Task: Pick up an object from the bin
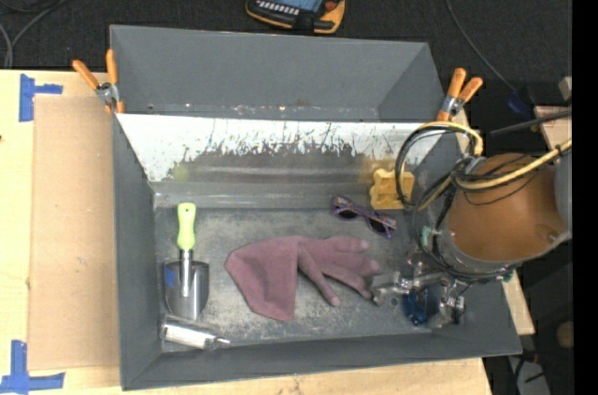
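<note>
My gripper (419,284) is low in the bin's front right corner, under the arm's orange cover. A small dark blue thing (418,308) lies right beneath it, partly hidden by the gripper's metal parts. Just to its left, a pink glove (297,273) is spread flat on the bin floor, and its fingertips reach almost to the gripper. Purple sunglasses (362,215) lie behind the glove, near the back slope. A yellow thing (387,188) rests against the back right wall, behind the arm's cables.
A garden trowel (187,267) with a green handle and a metal blade lies at the left of the bin. A silvery tube (190,336) lies along the front left edge. The arm and its cables cover the bin's right side.
</note>
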`<action>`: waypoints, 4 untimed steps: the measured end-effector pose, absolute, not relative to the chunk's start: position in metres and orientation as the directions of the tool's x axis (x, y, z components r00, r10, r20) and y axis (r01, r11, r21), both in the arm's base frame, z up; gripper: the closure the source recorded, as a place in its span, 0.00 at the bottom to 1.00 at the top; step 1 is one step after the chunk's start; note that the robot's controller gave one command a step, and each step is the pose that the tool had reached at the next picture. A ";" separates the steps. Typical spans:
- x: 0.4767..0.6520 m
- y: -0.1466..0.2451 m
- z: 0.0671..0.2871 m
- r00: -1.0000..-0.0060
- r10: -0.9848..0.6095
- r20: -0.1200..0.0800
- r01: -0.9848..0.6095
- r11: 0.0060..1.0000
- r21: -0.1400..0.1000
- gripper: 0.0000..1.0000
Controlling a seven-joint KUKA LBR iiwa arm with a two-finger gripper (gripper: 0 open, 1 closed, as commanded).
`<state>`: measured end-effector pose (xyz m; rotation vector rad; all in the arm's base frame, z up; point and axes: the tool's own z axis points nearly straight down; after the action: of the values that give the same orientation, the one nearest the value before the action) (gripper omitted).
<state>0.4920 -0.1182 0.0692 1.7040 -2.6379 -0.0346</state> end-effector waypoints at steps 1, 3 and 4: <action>0.510 -0.120 0.069 -0.489 -0.872 -0.016 -0.872 0.489 0.009 0.00; 0.497 -0.137 0.072 -0.386 -0.922 -0.025 -0.922 0.386 0.018 1.00; 0.494 -0.138 0.092 -0.388 -0.921 -0.021 -0.921 0.387 0.028 1.00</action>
<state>0.4940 -0.1375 0.0922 1.7390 -2.6184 -0.0544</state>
